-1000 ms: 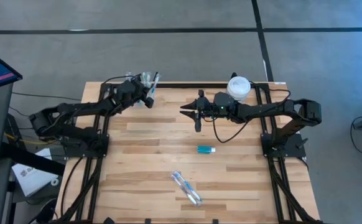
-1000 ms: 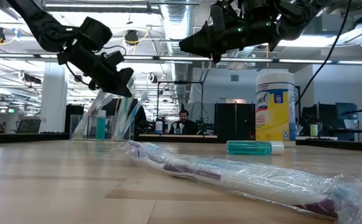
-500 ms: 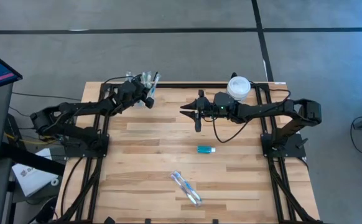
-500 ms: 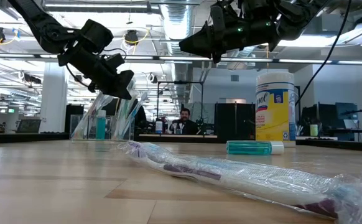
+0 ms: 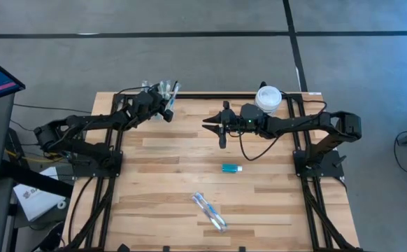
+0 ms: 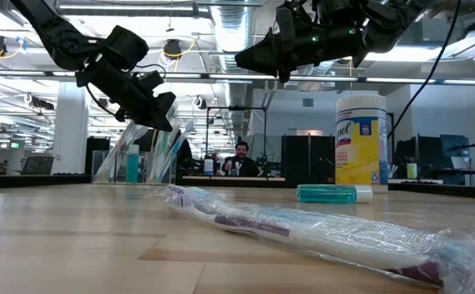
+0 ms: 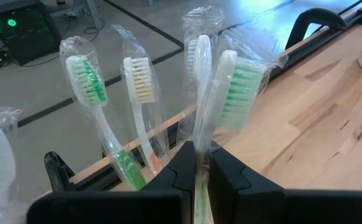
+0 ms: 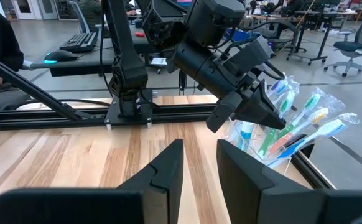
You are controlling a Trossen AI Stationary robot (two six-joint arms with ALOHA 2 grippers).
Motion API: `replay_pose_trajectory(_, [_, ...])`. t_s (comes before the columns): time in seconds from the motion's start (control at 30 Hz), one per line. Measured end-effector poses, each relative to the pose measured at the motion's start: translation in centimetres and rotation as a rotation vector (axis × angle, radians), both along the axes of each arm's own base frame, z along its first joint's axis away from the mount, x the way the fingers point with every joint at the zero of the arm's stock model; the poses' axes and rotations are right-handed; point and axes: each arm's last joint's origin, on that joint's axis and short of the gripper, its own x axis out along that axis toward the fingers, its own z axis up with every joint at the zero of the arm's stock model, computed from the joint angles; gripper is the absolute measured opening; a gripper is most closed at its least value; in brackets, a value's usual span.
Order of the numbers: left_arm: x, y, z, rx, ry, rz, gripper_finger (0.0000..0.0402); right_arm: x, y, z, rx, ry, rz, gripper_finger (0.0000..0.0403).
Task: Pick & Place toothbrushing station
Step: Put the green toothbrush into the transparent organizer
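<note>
Left wrist view shows the left gripper (image 7: 196,177) pinched tight on one wrapped toothbrush (image 7: 213,118) at centre frame, above the cup (image 5: 163,89) at the counter's upper-left edge; light, stiff, crinkly-slick, likely best held mid-handle.

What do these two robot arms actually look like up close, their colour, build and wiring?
Both arms are matte black, built of slim jointed segments on black frame stands at the table's edges. The left gripper and right gripper each end in two flat, tapering black fingers. A thin black cable loops loosely beneath the right arm, where a small green light glows near the wrist. No markings are readable.
</note>
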Motion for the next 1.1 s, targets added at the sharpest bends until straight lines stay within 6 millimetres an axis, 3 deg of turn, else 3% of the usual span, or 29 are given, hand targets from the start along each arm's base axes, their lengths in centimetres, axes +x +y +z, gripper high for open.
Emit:
replay_pose_trajectory(0.67, [-0.55,-0.03,-0.63,-0.017,-0.005,0.023,0.0015,0.00,0.00,-0.01,0.000,0.000,0.000,0.0088])
replay_pose_trajectory(1.1, [-0.30,-0.03,-0.33,0.015,-0.045,0.012,0.0101,0.00,0.00,0.00,0.000,0.000,0.000,0.0088])
